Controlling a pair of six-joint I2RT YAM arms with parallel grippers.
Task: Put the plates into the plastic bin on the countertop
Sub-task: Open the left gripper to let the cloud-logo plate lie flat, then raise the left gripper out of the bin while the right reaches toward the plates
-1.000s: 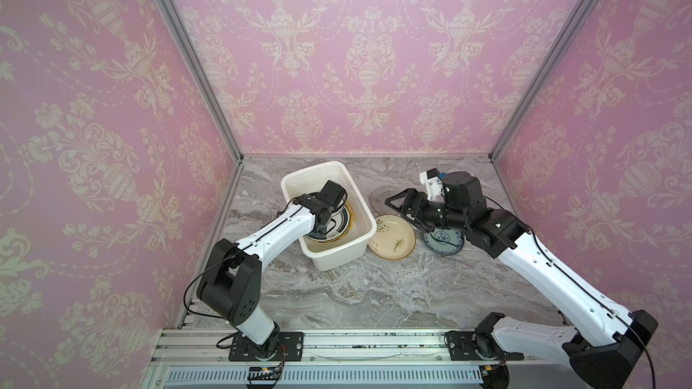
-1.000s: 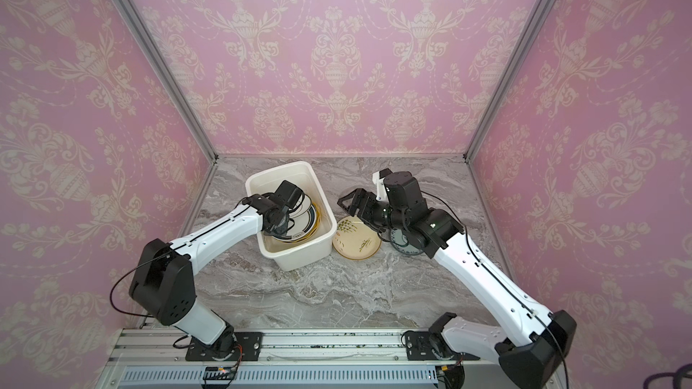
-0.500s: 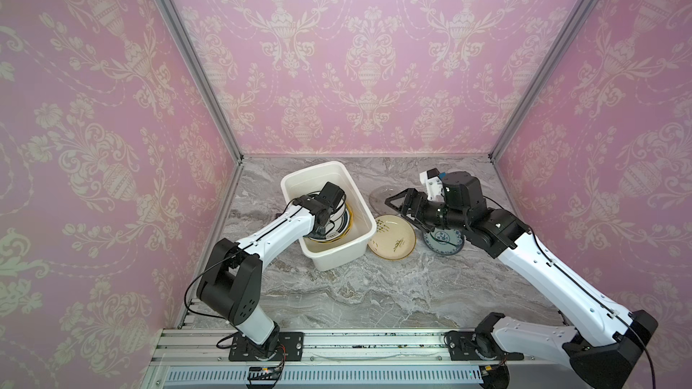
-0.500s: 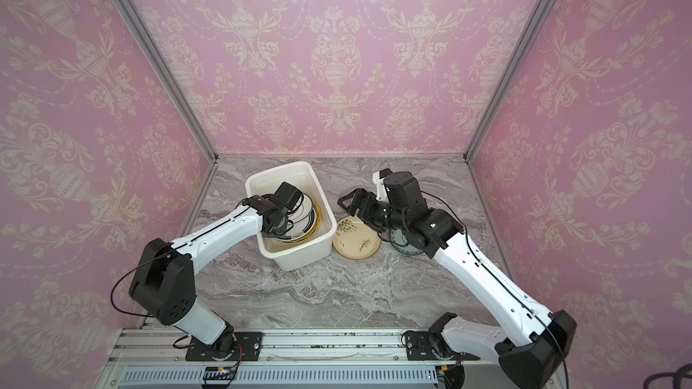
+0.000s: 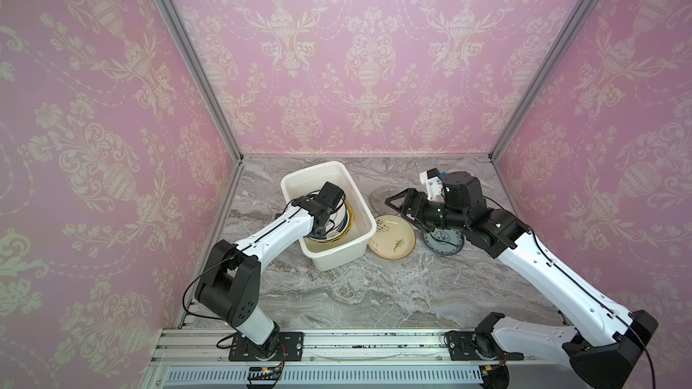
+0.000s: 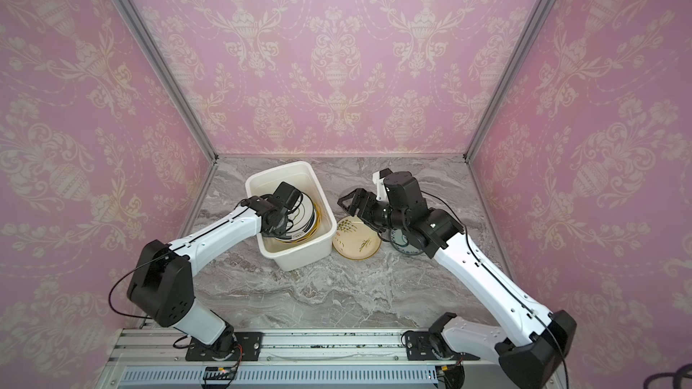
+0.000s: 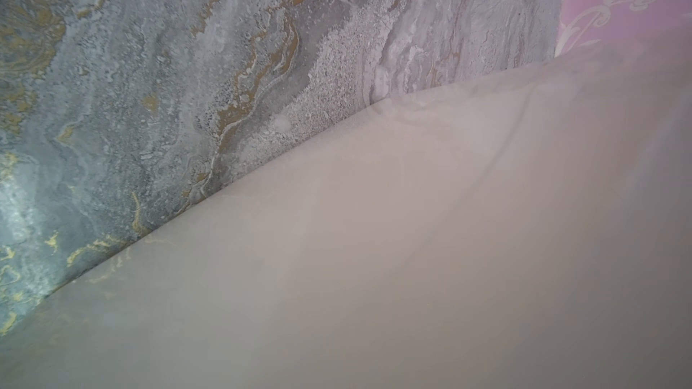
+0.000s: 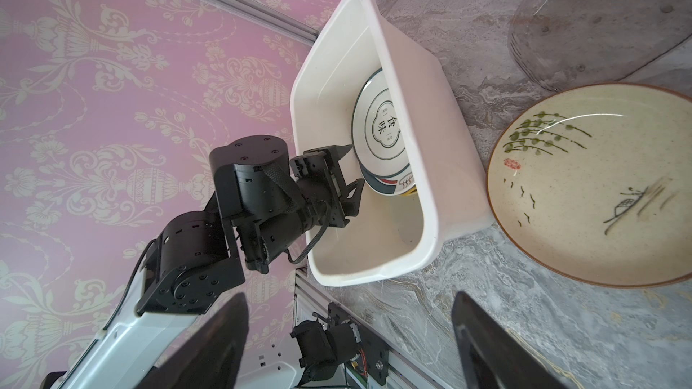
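Note:
The white plastic bin (image 5: 299, 181) stands on the grey countertop (image 5: 374, 293) at the back left. Several plates lean stacked inside it, a white dark-rimmed plate (image 8: 382, 132) in front. My left gripper (image 8: 352, 166) is down in the bin, open, its fingertips on either side of that plate's rim. Right of the bin lie a cream plate with green sprigs (image 5: 392, 242), a clear glass plate (image 5: 380, 196) and a blue-patterned plate (image 5: 445, 245) partly under my right arm. My right gripper (image 5: 402, 205) hangs open and empty above the glass and cream plates.
A ribbed aluminium rail (image 5: 355, 346) runs along the front edge and carries both arm bases. Pink patterned walls close in the left, back and right. A pale blurred surface (image 7: 412, 256) fills most of the left wrist view, hiding that gripper's jaws there.
My left gripper's jaws have opened inside the bin, letting go of the white dark-rimmed plate. The right arm has stayed still.

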